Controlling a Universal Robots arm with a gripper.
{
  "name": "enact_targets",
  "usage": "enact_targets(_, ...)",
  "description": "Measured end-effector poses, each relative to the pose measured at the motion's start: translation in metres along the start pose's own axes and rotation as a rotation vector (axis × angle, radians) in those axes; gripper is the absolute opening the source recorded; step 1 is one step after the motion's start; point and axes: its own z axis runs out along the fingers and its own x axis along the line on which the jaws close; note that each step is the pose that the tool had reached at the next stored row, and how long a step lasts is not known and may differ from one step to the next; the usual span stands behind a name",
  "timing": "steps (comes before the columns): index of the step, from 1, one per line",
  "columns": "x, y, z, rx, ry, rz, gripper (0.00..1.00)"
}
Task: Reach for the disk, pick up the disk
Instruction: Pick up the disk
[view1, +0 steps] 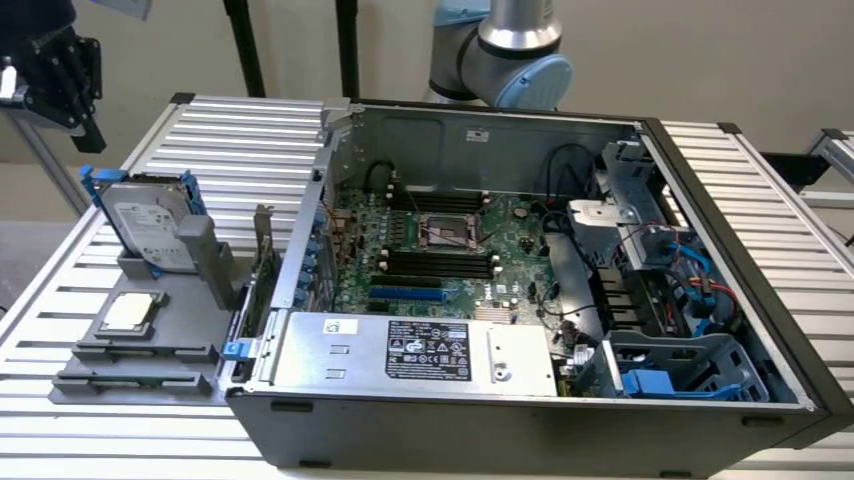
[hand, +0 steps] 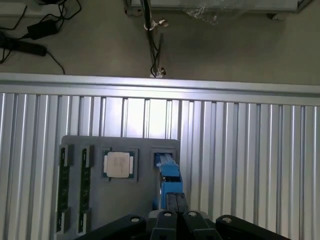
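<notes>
- We're looking at the end effector (view1: 88, 138) hanging high up at the exterior view's left. It's well above the disk (view1: 144, 225) and isn't touching it.
- In the wrist view its fingers (hand: 170, 202) are sitting pressed right together, so we're calling it closed, and it isn't gripping anything.
- The disk is standing upright on its edge in a grey holder (view1: 200, 262). Blue rails are running along its sides and its white label is facing the exterior camera.
- From the wrist view we're peering straight down on the disk (hand: 167, 172), so it's showing up as a thin blue strip lined up with the fingertips.
- The holder is sitting on the ribbed metal worktop (view1: 227, 140), just beside the open computer case (view1: 534, 425), on the exterior view's left of it.
- A small square chip (view1: 130, 312) is lying flat on the low part of that same holder, near the disk. In the wrist view the chip (hand: 119, 165) is sitting just beside the blue strip.
- Inside the case, a big silver box (view1: 427, 350) with a black label is lying along the near wall, and a green board (view1: 441, 240) is lying flat behind it.
- The arm (view1: 514, 50) is standing behind the case.
</notes>
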Motion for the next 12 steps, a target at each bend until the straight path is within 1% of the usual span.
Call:
enact_targets(1,0.0000,0.0000,0.0000,0.0001,0.0000,0.000,0.12)
enact_targets(3,0.0000,0.0001,0.0000,0.0000,0.0000,0.000,0.24)
enact_targets(4,0.0000,0.0001,-0.0001,0.0000,0.0000,0.000,0.24)
enact_targets(7,0.0000,-0.0001,0.0002,0.0003,-0.0001,0.000,0.42)
enact_targets(8,0.0000,-0.0003,0.0003,0.0003,-0.0001,0.000,0.42)
enact_targets(9,0.0000,-0.0005,0.0006,0.0001,-0.0001,0.000,0.48)
enact_targets(10,0.0000,-0.0006,0.0013,0.0000,-0.0001,0.000,0.48)
enact_targets(11,0.0000,-0.0008,0.0021,-0.0001,-0.0001,0.000,0.54)
enact_targets(12,0.0000,-0.0009,0.0034,0.0001,-0.0001,0.000,0.54)
